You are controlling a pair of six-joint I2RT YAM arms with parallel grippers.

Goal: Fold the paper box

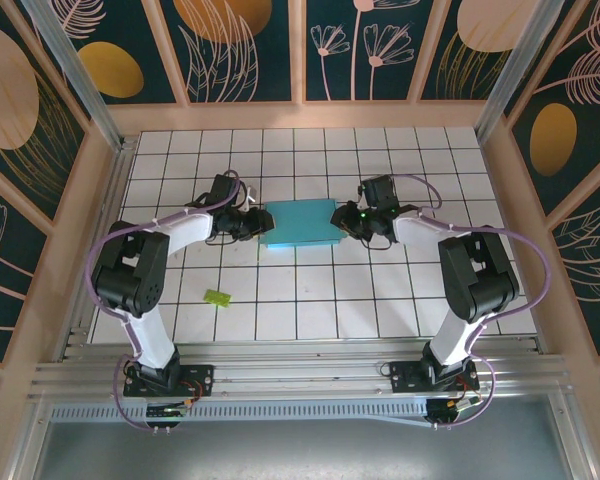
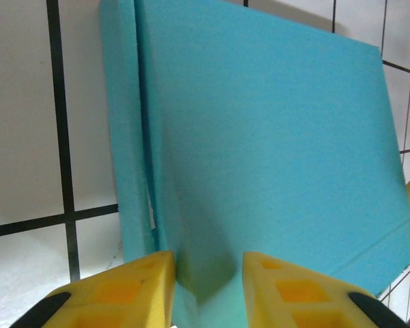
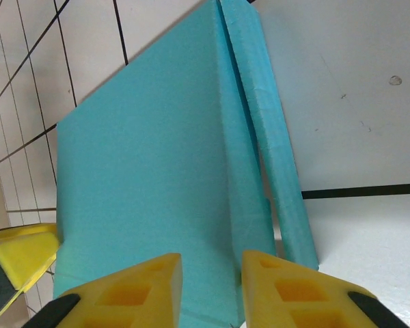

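Observation:
The paper box [image 1: 302,222] lies flat on the white tiled table [image 1: 310,300], a turquoise rectangle about two tiles wide. My left gripper [image 1: 258,224] is at its left end and my right gripper [image 1: 342,222] at its right end. In the left wrist view the box [image 2: 273,137] runs away from my yellow fingers [image 2: 133,287], whose tips stand apart over its near end, the left gripper [image 2: 208,263] open. In the right wrist view the right gripper [image 3: 212,263] is likewise open over the box [image 3: 150,171]. A narrow flap [image 3: 280,157] lies along one long side.
A tiny lime-green scrap [image 1: 216,296] lies on the tiles in front of the left arm. Wooden rails and patterned walls [image 1: 300,50] enclose the table. The other gripper's yellow finger [image 3: 20,253] shows at the box's far end.

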